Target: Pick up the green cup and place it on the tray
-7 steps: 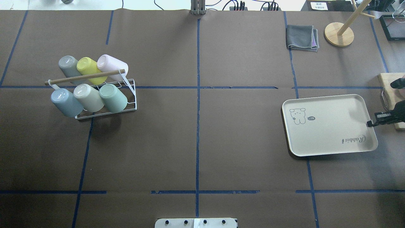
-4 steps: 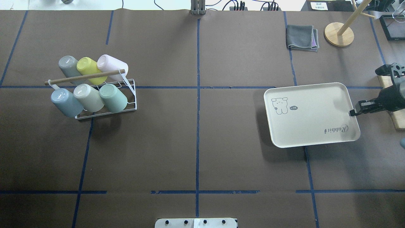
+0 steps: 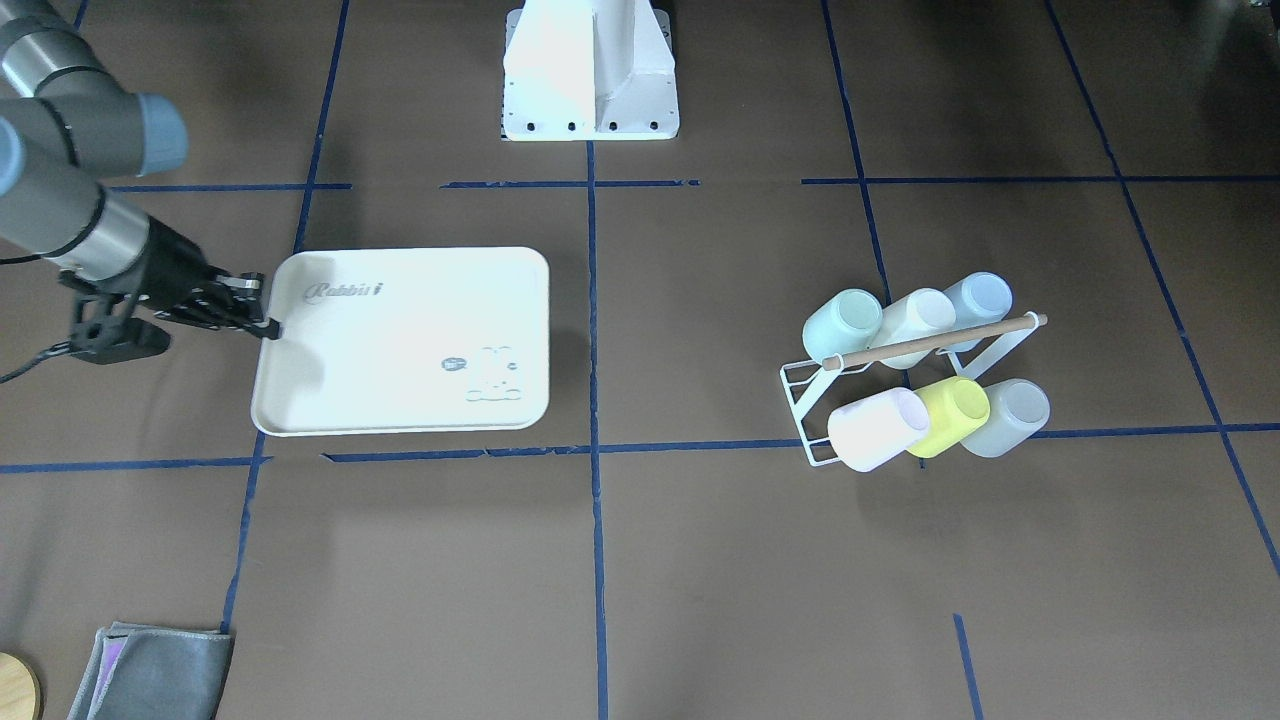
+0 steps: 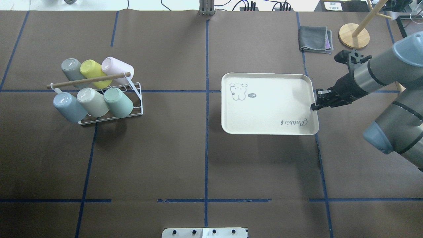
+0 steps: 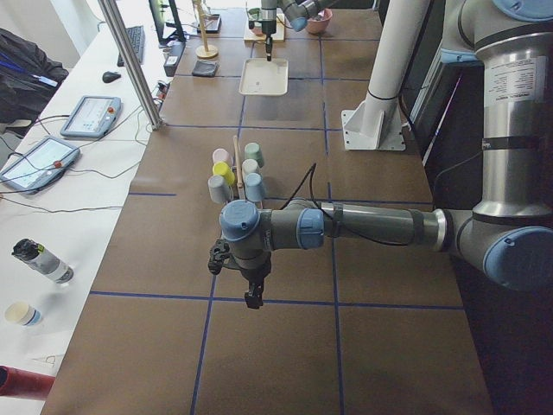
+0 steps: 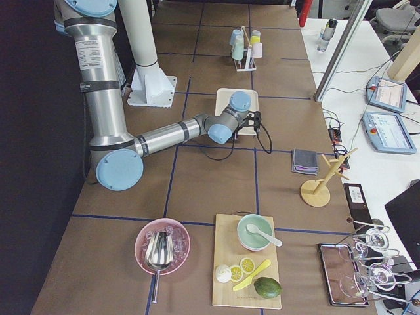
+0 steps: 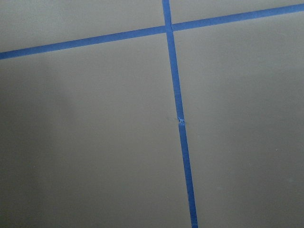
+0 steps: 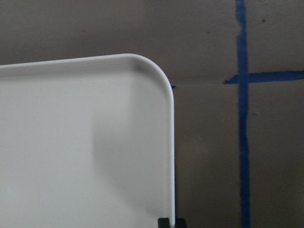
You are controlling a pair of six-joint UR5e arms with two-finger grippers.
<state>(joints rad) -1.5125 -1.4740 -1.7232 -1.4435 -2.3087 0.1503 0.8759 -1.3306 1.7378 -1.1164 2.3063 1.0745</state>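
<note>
The green cup (image 4: 118, 101) lies tilted on a white wire rack (image 4: 137, 99) at the table's left, the right-hand one of the near row; it also shows in the front view (image 3: 842, 325). The cream tray (image 4: 267, 109) with the rabbit drawing is just right of the centre tape line and is empty. My right gripper (image 4: 314, 106) is shut on the middle of the tray's right rim (image 3: 262, 380); the right wrist view shows the tray's corner (image 8: 85, 142). My left gripper (image 5: 253, 300) points down over bare table beyond the rack; I cannot tell whether it is open.
Several other cups, yellow (image 4: 91, 70), pink, grey, cream and blue, share the rack under a wooden bar. A folded grey cloth (image 4: 315, 39) and a wooden stand base (image 4: 354, 35) sit at the far right. A cutting board with a bowl (image 6: 252, 233) lies at the right end.
My right gripper has moved the tray left and a little farther away, from the table's right edge to beside the centre line. The cups and rack have not moved.
</note>
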